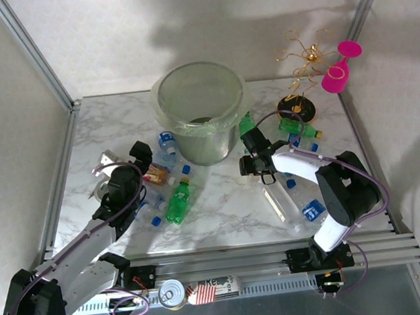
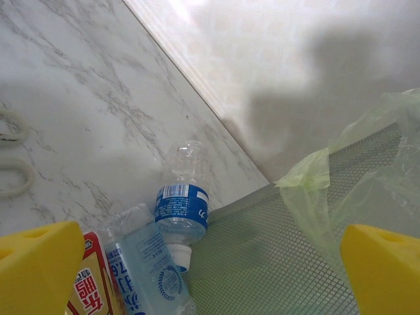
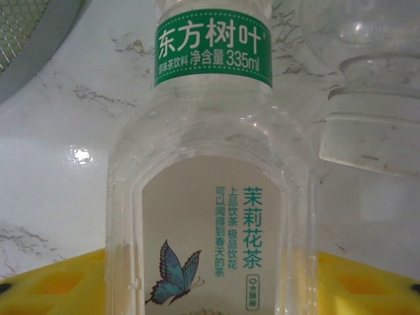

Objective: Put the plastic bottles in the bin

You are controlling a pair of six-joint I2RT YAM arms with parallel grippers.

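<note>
The bin (image 1: 201, 109) stands at mid-table, its mesh wall and bag (image 2: 275, 256) close in the left wrist view. Plastic bottles lie around it: a green one (image 1: 179, 202), another green one (image 1: 297, 127), a clear one (image 1: 282, 199). My left gripper (image 1: 141, 156) (image 2: 210, 269) is open at the bin's left side, above a blue-labelled bottle (image 2: 182, 207) and a pale blue one (image 2: 141, 269). My right gripper (image 1: 253, 151) (image 3: 213, 275) has its yellow pads against both sides of a clear tea bottle (image 3: 213, 164) with a green neck band, right of the bin.
A gold wire stand (image 1: 299, 73) on a black base and a pink wine glass (image 1: 340, 68) are at the back right. A tin can (image 1: 172, 293) lies on the front rail. Another clear bottle (image 3: 374, 98) lies just right of the held one.
</note>
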